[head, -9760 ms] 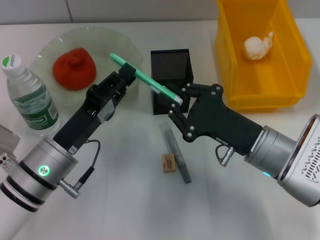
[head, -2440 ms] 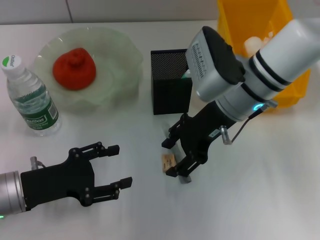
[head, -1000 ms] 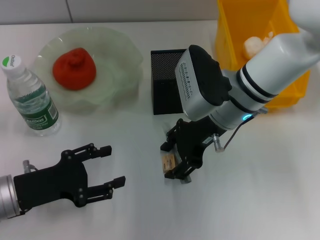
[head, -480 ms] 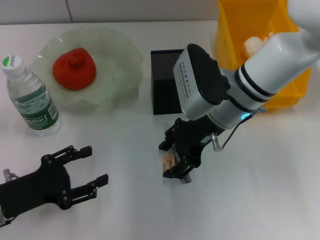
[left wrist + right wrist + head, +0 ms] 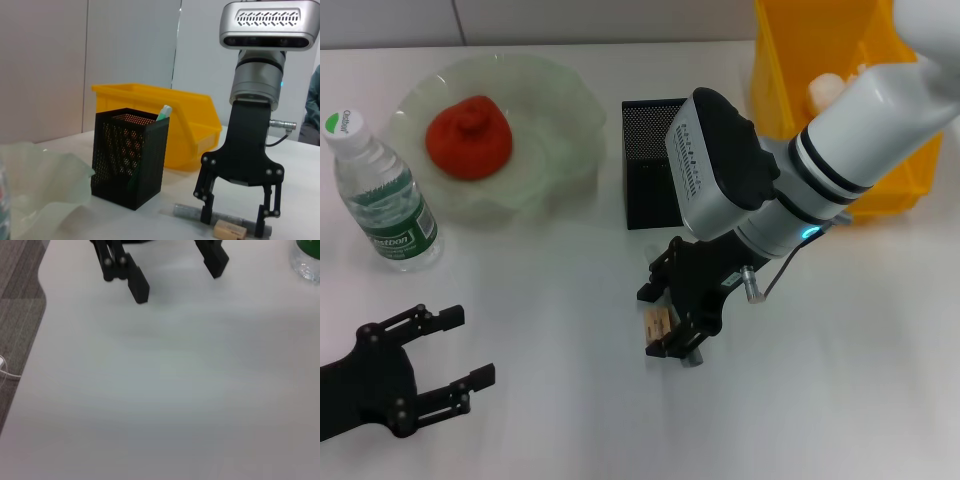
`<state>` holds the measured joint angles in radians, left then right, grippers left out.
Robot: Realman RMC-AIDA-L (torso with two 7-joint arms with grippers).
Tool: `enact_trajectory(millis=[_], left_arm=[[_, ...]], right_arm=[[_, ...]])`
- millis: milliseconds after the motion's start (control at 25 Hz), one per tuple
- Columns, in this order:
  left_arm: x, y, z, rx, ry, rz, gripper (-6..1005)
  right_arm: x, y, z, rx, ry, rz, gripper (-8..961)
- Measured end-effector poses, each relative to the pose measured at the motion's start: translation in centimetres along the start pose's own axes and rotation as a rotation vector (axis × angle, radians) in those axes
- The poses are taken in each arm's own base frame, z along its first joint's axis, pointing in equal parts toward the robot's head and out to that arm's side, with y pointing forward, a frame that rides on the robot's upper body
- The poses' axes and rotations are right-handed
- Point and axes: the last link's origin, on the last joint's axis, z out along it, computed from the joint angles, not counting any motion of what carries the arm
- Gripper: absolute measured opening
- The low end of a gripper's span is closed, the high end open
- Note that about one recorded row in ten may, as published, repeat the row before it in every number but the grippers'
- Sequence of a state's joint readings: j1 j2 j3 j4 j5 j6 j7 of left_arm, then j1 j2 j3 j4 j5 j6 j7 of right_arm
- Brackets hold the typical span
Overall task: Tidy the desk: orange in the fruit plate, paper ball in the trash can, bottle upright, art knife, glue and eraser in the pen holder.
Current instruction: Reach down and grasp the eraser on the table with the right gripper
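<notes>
My right gripper (image 5: 657, 321) stands open low over the table, one finger on each side of the small tan eraser (image 5: 658, 325). A grey stick-shaped item (image 5: 187, 211), art knife or glue, lies just behind the eraser (image 5: 230, 231) and is mostly hidden in the head view. The black mesh pen holder (image 5: 660, 180) holds a green stick (image 5: 164, 112). My left gripper (image 5: 465, 348) is open and empty at the near left. The orange (image 5: 468, 138) lies in the fruit plate (image 5: 555, 110). The bottle (image 5: 375, 195) stands upright. The paper ball (image 5: 835, 92) is in the yellow trash can (image 5: 910, 110).
The table edge and grey floor (image 5: 20, 300) lie close behind my left arm. The trash can (image 5: 192, 130) stands directly behind the pen holder (image 5: 131, 162) as the left wrist view shows it. Bare white tabletop (image 5: 560, 290) lies between the two grippers.
The green stick has gone from my grippers into the pen holder. My left arm has drawn back toward the near left corner. My right gripper has come down around the eraser and holds there.
</notes>
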<state>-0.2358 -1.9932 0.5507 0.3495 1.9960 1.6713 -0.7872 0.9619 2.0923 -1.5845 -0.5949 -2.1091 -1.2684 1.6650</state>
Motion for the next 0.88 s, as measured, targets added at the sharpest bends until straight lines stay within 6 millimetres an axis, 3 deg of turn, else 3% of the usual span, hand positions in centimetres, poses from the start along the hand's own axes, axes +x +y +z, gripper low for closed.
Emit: enact_trajectory(millis=[360,880], left_arm=[[-0.1,-0.1,-1.0,0.006,-0.014,0.002,779],[-0.2,0.1,-0.8,0.003,-0.01,-0.002,778]], right_arm=[[0.0,0.2,0.2,-0.007,0.01,-0.01,643],[-0.1,0.2,0.2,-0.005,0.008,-0.019,623]])
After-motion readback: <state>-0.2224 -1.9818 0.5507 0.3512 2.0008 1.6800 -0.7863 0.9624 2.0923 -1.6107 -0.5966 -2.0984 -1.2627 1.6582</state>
